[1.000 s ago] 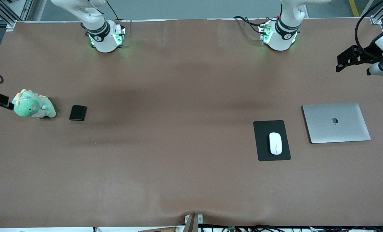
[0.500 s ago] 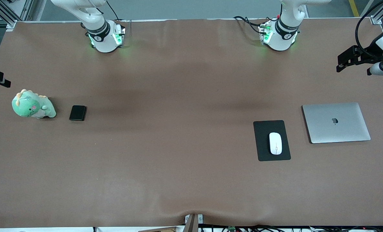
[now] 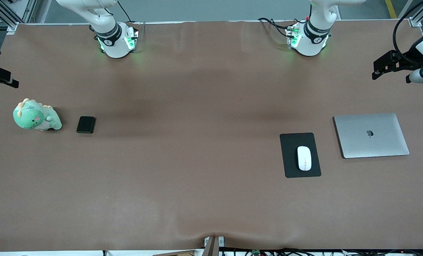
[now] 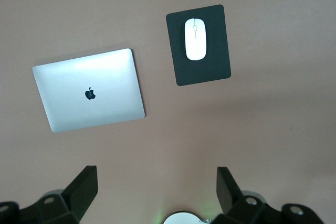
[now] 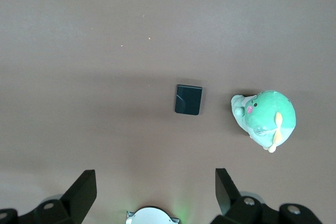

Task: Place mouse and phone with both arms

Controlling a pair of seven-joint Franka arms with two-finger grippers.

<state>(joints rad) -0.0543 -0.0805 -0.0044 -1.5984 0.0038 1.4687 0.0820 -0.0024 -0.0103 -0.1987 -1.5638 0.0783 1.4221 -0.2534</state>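
Since a second ago our right gripper [image 5: 152, 190] has risen a little and shifted sideways, jaws open high over the phone [image 5: 188, 99]; left gripper [image 4: 155, 190] waits open above the mouse [image 4: 195, 39] on its pad, so both look placed, retreat next.

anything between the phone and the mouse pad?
No: bare brown table runs from the phone to the mouse pad, seen in the front view.

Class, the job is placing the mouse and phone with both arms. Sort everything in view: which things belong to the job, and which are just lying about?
Belongs to the job:
mouse, on the mouse pad
phone
left hand, open
right hand, open

Just lying about:
closed laptop
green plush dinosaur
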